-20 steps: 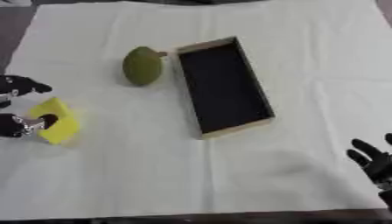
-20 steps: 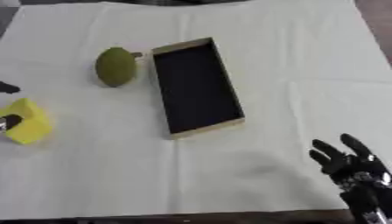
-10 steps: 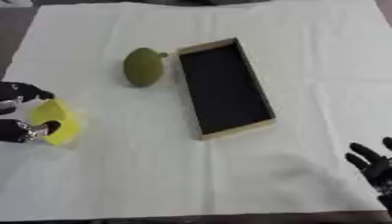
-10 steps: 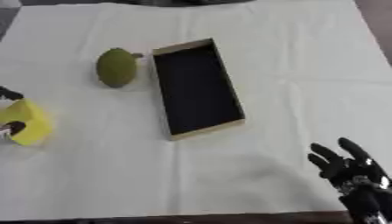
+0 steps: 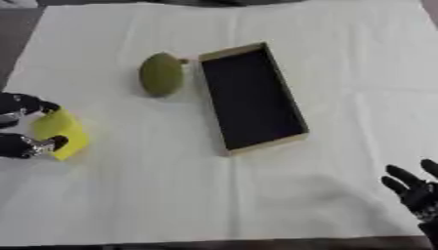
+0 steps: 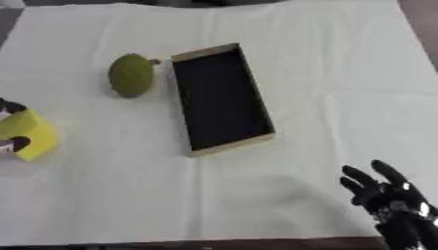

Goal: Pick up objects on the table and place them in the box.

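Note:
A yellow block [image 5: 61, 133] lies at the table's left edge. My left hand [image 5: 19, 105] straddles it, one finger at its top corner and the thumb [image 5: 34, 145] at its lower side. A green oval fruit [image 5: 161, 74] lies on the cloth left of the box. The box [image 5: 297, 122] is long, tan-walled and dark inside, with nothing in it. My right hand [image 6: 392, 200] hovers open at the lower right corner, fingers up, far from everything.
A white cloth [image 5: 171, 195] covers the table. Its dark front edge [image 6: 214, 244] runs along the bottom of the views. Bare cloth lies between the box and the right hand.
My left hand has come down slightly at the yellow block, and the block has stayed in about the same place. The right hand has barely moved.

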